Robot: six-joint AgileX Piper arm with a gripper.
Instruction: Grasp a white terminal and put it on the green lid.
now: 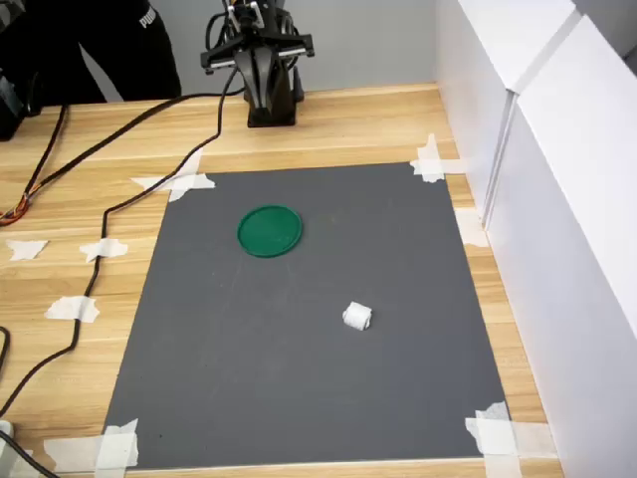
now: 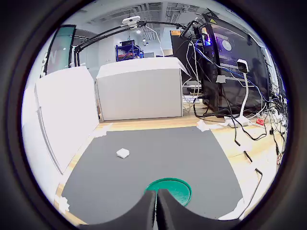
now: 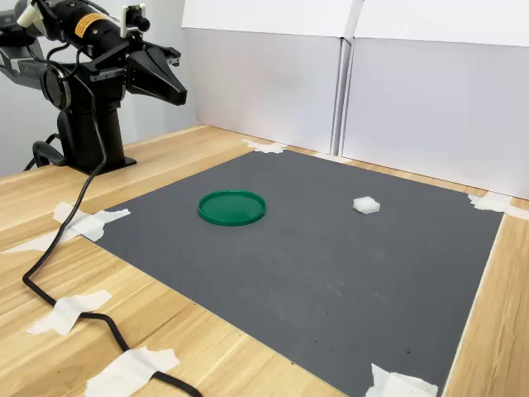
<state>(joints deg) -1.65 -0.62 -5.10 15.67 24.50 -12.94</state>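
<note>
One white terminal [image 1: 357,317], one green lid [image 1: 270,231].

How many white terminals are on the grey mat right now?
1. The white terminal lies alone on the grey mat, apart from the green lid, toward the first exterior view's lower right. No others are visible.

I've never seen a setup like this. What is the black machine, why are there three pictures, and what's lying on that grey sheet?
The black machine is a robot arm with a gripper, its pincer hand. Two pictures come from cameras standing off the arm, on different sides of the wooden table. The round fisheye picture comes from a camera on the arm's wrist, looking past the gripper's closed fingers. On the taped-down grey mat lie a green lid and, apart from it, a small white terminal. The gripper holds nothing.
</note>
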